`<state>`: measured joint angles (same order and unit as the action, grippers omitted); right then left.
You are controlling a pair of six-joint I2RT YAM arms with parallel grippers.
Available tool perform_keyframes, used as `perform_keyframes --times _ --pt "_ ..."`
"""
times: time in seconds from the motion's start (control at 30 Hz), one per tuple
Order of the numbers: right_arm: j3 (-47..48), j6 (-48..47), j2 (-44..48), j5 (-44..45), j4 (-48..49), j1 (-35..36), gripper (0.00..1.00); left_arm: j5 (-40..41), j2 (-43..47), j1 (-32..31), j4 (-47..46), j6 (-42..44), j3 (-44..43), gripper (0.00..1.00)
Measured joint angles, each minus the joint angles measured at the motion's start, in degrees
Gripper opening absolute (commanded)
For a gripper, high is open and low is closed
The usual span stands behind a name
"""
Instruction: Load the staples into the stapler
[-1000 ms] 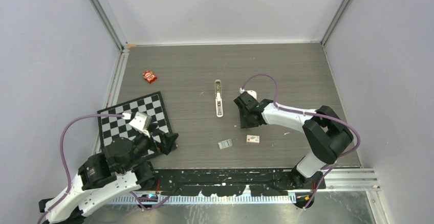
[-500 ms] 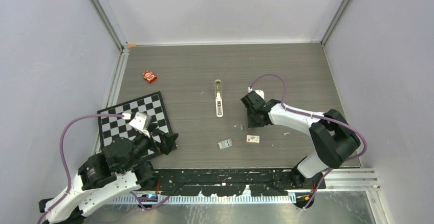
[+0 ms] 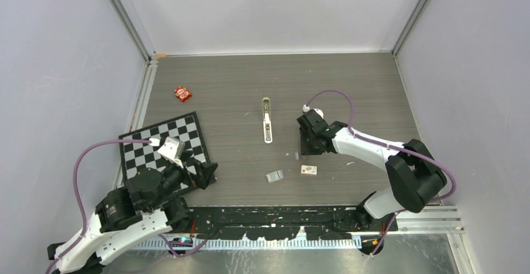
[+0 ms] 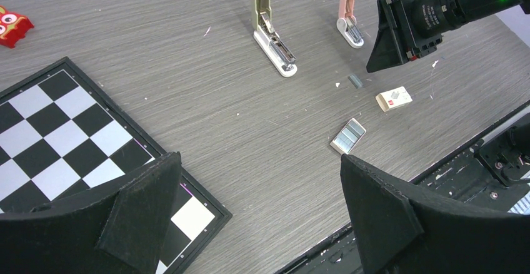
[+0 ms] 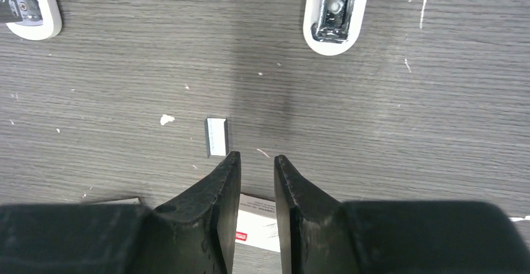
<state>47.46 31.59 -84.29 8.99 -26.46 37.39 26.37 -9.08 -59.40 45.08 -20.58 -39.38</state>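
The stapler (image 3: 267, 119) lies opened out flat at the table's middle, and its white end (image 5: 28, 8) shows at the top left of the right wrist view. The staples (image 3: 296, 156), a tiny grey strip, lie loose on the table to its right (image 4: 355, 81). My right gripper (image 5: 257, 157) hovers just right of the staples (image 5: 217, 137). Its jaws stand a narrow gap apart with nothing between them. My left gripper (image 4: 259, 205) is wide open and empty near the table's front left.
A pink stapler (image 4: 347, 14) lies right of the stapler, next to my right arm. A white staple box (image 3: 309, 169) and an open staple tray (image 3: 274, 176) sit near the front edge. A chessboard (image 3: 164, 146) and a red toy (image 3: 182, 92) are at the left.
My right gripper has drawn away to the right. The staples, not seen a second ago, now lie in sight on the table beside it. The left arm has not moved.
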Motion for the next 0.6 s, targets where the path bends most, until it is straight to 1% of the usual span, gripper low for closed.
perform_keyframes --times 0.1,0.17,0.33,0.6 --pt "0.00 0.24 -0.04 -0.90 0.20 0.31 0.38 0.00 0.00 0.00 0.00 0.00 0.00 1.00" --pt "0.04 0.52 -0.26 -1.20 0.33 0.81 0.39 0.02 0.00 0.00 0.00 0.00 0.00 1.00" --pt "1.07 0.79 -1.38 -0.90 0.22 3.37 0.39 0.04 0.00 0.00 0.00 0.00 0.00 1.00" --pt "3.28 1.16 -3.87 2.29 -1.09 6.97 0.41 0.04 0.00 0.00 0.00 0.00 0.00 1.00"
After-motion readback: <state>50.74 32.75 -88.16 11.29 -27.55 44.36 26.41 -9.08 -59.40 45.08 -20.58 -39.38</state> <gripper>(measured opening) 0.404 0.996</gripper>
